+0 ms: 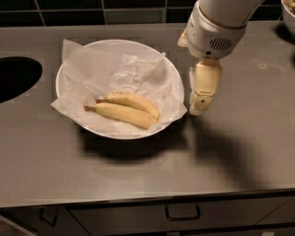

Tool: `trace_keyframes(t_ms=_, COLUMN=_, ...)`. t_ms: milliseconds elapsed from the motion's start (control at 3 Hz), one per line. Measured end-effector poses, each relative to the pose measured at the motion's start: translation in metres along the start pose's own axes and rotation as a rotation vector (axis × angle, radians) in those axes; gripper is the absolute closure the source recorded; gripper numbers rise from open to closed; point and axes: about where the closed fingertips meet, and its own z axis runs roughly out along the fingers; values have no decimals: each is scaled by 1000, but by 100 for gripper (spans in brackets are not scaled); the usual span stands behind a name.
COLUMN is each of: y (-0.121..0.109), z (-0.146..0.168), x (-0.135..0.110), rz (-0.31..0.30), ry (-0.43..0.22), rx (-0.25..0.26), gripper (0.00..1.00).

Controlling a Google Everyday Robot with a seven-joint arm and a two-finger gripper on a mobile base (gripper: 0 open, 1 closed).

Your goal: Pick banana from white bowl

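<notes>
The white bowl (69,69), lined with crinkled white paper, stands on the grey counter left of centre. Two bananas lie side by side in its front half. The banana (120,114) is the longer, slimmer front one, with its thin dark stem pointing left. The shorter, plumper banana (134,101) lies just behind it. My gripper (199,107) hangs pointing down from the white wrist, just outside the bowl's right rim, above the counter. It holds nothing and is to the right of both bananas.
A dark round sink opening (16,76) cuts into the counter at the far left. Part of another bowl (289,11) shows in the top right corner. Dark tiles run along the back. Drawer handles (183,212) sit below the counter's front edge.
</notes>
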Motion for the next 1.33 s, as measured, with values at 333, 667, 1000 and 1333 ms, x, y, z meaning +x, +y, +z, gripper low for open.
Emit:
trace_keyframes(t_ms=333, y=0, z=0, x=0, rz=0, ry=0, rx=0, gripper=0)
trace_keyframes(t_ms=667, y=-3, z=1, x=-10, rz=-10, ry=-34, rx=15, gripper=0)
trace_keyframes(t_ms=1000, y=-6, z=13, x=-26, rz=-6, ry=-112, rx=20, gripper=0)
trace_keyframes(t_ms=1333, y=-14, z=42, x=-47, rz=14, ry=-253, rx=-16, gripper=0)
